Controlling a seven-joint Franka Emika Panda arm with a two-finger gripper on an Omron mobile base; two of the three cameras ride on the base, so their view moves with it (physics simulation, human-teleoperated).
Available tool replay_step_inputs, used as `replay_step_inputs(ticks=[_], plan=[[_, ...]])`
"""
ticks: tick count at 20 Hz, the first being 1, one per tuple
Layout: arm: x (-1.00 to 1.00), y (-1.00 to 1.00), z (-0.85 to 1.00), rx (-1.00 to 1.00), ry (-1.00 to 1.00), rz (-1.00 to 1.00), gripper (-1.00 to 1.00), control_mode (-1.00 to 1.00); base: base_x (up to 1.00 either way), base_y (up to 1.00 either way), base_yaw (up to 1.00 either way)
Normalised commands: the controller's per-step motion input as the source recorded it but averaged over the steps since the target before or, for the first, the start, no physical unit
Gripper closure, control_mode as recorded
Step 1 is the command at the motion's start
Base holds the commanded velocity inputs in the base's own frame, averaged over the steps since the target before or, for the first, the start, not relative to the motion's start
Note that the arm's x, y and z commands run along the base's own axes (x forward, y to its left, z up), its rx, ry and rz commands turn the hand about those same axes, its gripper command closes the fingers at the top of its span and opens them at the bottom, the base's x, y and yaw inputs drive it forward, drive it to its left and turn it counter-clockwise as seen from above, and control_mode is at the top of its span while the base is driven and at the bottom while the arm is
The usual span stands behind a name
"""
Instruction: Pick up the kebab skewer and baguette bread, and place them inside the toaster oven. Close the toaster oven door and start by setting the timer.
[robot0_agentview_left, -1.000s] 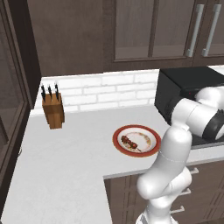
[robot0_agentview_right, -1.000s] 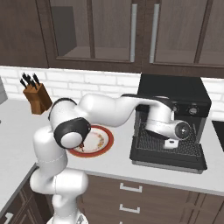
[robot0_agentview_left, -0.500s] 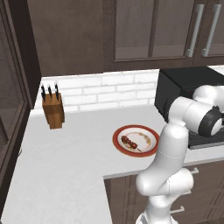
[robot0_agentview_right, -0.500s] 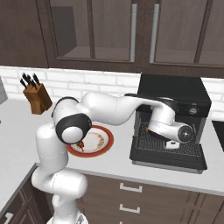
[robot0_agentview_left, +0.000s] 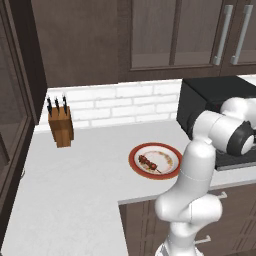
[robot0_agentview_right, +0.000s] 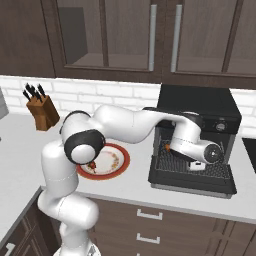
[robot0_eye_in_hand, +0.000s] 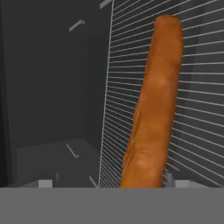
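Dark cabinets and a white brick backsplash frame the pale counter (robot0_agentview_left: 75, 180) in the left base view. A knife block (robot0_agentview_left: 60, 125) stands at the back, and the kebab skewer (robot0_agentview_left: 149, 163) lies on a red-rimmed plate (robot0_agentview_left: 136, 161) near the counter's front edge, beside the toaster oven (robot0_agentview_left: 205, 97).

From the right base view, my arm reaches into the open oven; the toaster oven door (robot0_agentview_right: 192, 187) lies dropped flat in front. My gripper (robot0_agentview_right: 196, 164) sits low inside the cavity, and whether its jaws are spread or pressed together I cannot tell from here.

Through the hand view, the baguette bread (robot0_eye_in_hand: 155, 105) lies along the wire rack (robot0_eye_in_hand: 197, 87), apart from me as far as I can judge.

The skewer looks light and stiff; I would pinch it across a middle meat chunk, since the bare stick would likely slip.
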Motion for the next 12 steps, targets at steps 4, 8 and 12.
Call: replay_step_inputs(ticks=[4,8,12], plan=[[0.0,0.0,0.0,0.0,0.0,0.0,-1.0,-1.0,0.0,0.0,0.0],[-0.08,0.0,0.03,-0.01,0.0,-0.01,-1.0,-1.0,0.0,0.0,0.0],[-0.61,0.01,0.06,-0.1,-0.01,-0.06,-1.0,-1.0,0.0,0.0,0.0]])
